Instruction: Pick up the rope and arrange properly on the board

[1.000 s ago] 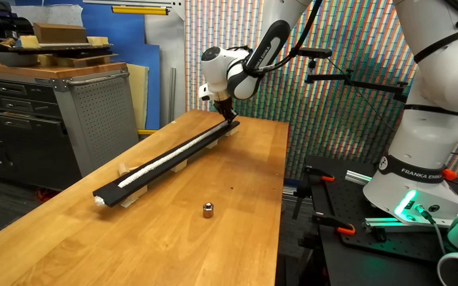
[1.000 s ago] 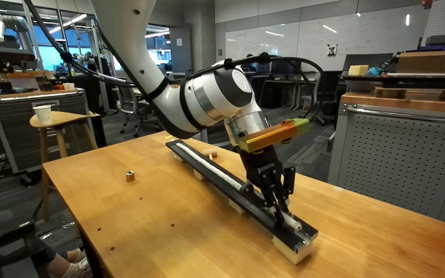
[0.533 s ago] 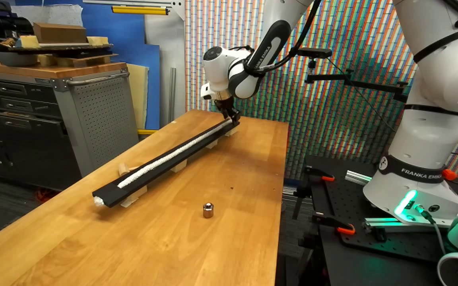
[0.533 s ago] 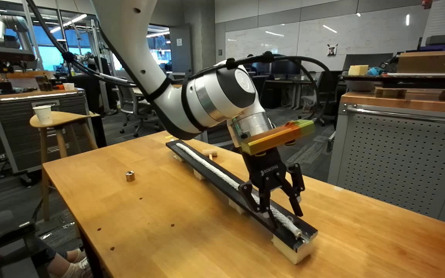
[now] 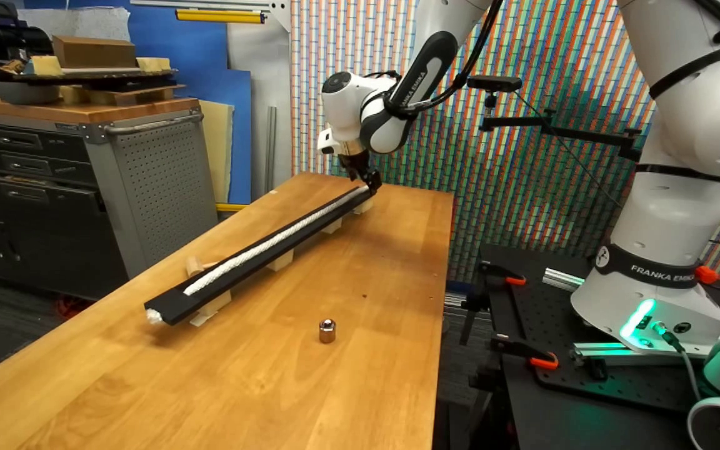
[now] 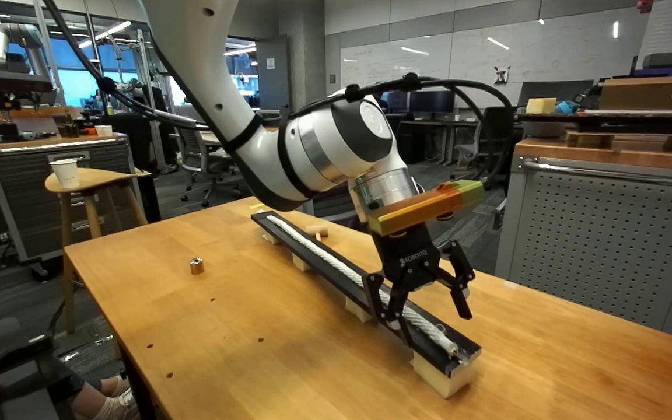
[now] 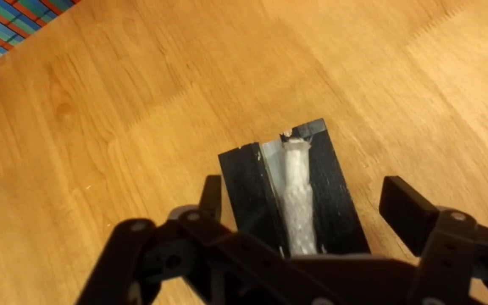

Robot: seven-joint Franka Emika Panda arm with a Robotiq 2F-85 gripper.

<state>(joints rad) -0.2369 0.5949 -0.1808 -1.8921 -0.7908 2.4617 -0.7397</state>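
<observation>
The white rope (image 6: 324, 254) lies along the groove of the long black board (image 6: 330, 276). In the wrist view, the rope's end (image 7: 298, 165) leans toward the right side of the groove, leaving a silvery strip bare at its left; I cannot tell whether it sits fully down. My gripper (image 6: 437, 325) stands over this end of the board with its fingers spread wide, holding nothing. From the wrist, one finger (image 7: 211, 195) shows left of the board and the other beyond its right edge. In an exterior view, the rope (image 5: 279, 239) reaches the board's opposite end.
Pale blocks (image 6: 441, 376) raise the board off the wooden table (image 6: 225, 326). A small metal nub (image 5: 327, 331) stands on the tabletop, and a wooden mallet-like piece (image 6: 316, 232) lies behind the board. A grey cabinet (image 6: 604, 233) stands past the table's edge.
The fingers were together around the rope near its end; they have spread apart and let it go. The gripper has risen slightly, and the rope's end now lies lower on the board.
</observation>
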